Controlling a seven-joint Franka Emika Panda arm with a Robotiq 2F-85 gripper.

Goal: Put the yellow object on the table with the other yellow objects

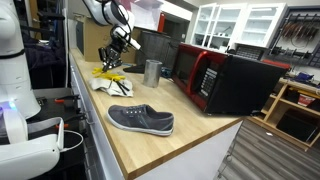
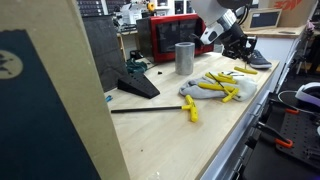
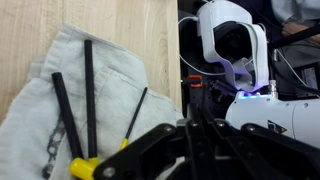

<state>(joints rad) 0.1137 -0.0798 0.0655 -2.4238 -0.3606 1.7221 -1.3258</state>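
The cluster of yellow objects [image 1: 108, 72] lies on a white cloth [image 3: 50, 100] on the wooden table [image 1: 200, 128], and also shows in an exterior view [image 2: 218, 88]. One yellow piece [image 2: 190, 109] lies apart from it on the bare table [image 2: 190, 145], at the end of a thin black rod. My gripper [image 1: 117, 55] hangs just above the cluster in both exterior views [image 2: 237, 48]. In the wrist view its fingers [image 3: 190, 140] look closed together, but they hold the thin rod of a yellow piece. Black rods with a yellow end [image 3: 85, 167] lie on the cloth below.
A grey shoe [image 1: 141, 120] lies near the table's front end. A metal cup [image 1: 152, 72] and a red and black microwave [image 1: 225, 80] stand behind the cluster. A black wedge [image 2: 137, 86] lies on the table. A white robot base [image 3: 278, 111] stands beyond the table edge.
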